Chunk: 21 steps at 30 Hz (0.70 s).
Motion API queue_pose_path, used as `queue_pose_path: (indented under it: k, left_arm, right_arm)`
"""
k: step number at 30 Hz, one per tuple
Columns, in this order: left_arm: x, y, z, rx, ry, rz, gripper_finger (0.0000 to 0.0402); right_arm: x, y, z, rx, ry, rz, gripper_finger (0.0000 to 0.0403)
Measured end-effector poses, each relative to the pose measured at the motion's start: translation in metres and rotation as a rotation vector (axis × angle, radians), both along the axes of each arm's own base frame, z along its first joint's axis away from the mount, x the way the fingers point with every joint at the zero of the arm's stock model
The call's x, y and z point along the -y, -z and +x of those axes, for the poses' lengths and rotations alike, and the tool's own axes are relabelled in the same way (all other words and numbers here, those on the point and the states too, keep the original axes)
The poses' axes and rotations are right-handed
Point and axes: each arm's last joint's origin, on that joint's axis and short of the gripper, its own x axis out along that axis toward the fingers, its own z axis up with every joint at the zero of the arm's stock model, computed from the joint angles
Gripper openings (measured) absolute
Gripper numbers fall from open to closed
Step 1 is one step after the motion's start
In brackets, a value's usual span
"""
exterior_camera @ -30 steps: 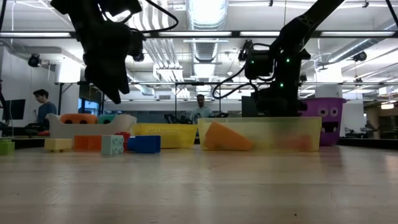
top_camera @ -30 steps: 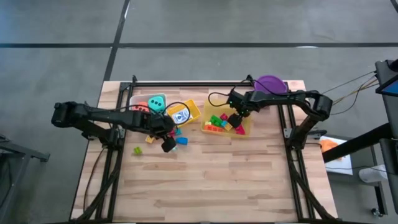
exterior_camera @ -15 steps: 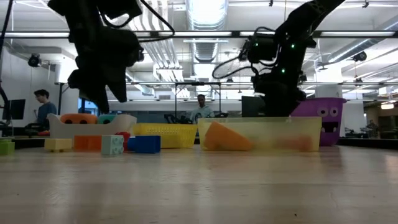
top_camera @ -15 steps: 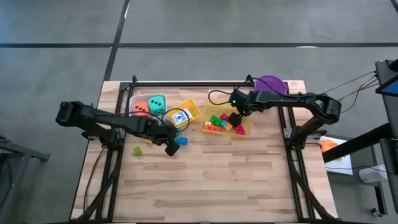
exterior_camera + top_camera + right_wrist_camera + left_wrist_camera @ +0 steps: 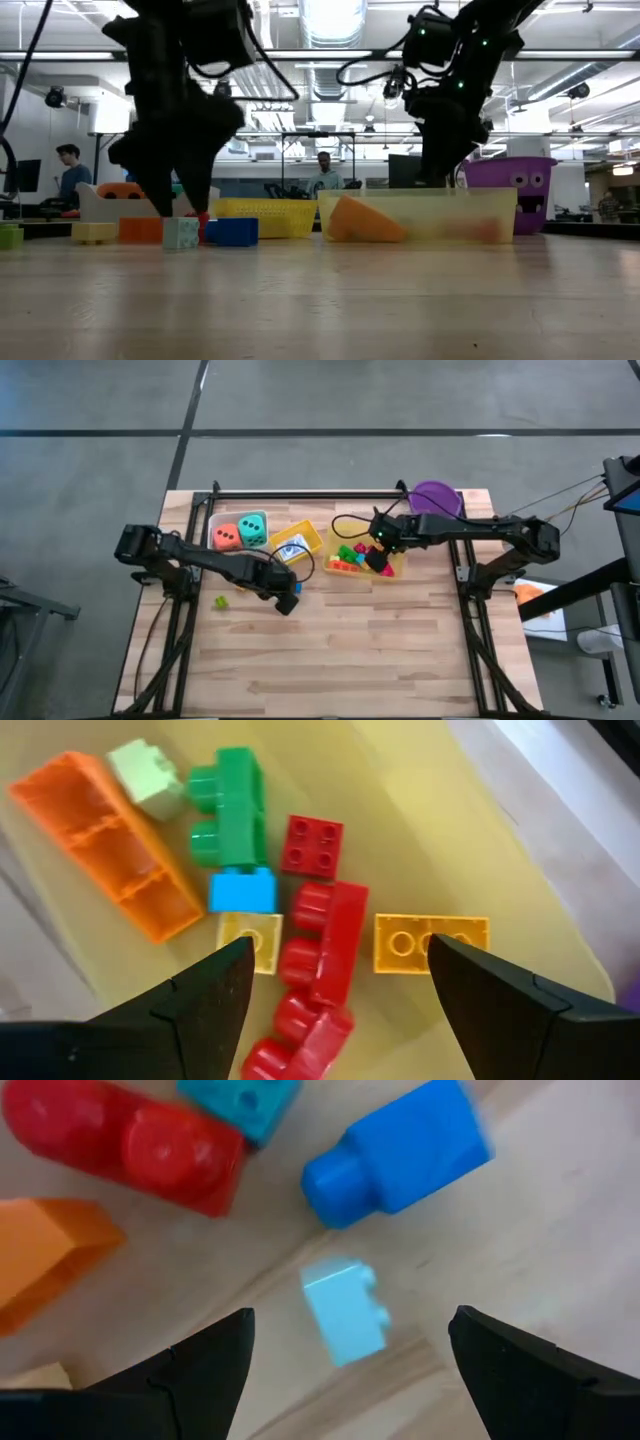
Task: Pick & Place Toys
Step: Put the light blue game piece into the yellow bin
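Jaws of left gripper (image 5: 345, 1342) spread over pale blue brick (image 5: 345, 1312); right gripper (image 5: 338, 982) spread above binned bricks (image 5: 322, 940).

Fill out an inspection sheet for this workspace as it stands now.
Surface: wooden table, front half bare.
Job's things: orange die and teal die in the clear bin; bricks in the yellow bin; light blue brick loose on the wood.
Clutter: purple bucket at the back edge.
Grippers: left claw open over the light blue brick; right claw open above the yellow bin.
Cables: black cable looping by the right arm.
Surroundings: people in the room behind.
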Motion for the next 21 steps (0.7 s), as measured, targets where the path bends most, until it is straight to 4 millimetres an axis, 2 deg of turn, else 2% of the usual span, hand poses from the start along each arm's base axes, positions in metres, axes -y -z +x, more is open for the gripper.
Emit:
queue_pose_path:
  k: [4,8,14,21]
  left_arm:
    - [0.000,0.013,0.003,-0.043,-0.002,0.003,0.0320]
    - [0.000,0.020,0.004,-0.074,-0.002,0.007,0.0287]
    - [-0.001,0.021,0.005,-0.063,-0.008,0.052,0.0232]
    - [-0.001,0.021,0.008,-0.038,0.026,0.065,0.0195]
  right_arm:
    - [-0.009,-0.003,0.001,0.012,-0.031,-0.008,0.0296]
    - [-0.015,-0.005,0.002,0.013,-0.047,-0.028,0.0296]
    - [-0.020,-0.005,0.003,0.016,-0.059,-0.031,0.0296]
    - [-0.026,-0.005,0.004,0.016,-0.080,-0.031,0.0296]
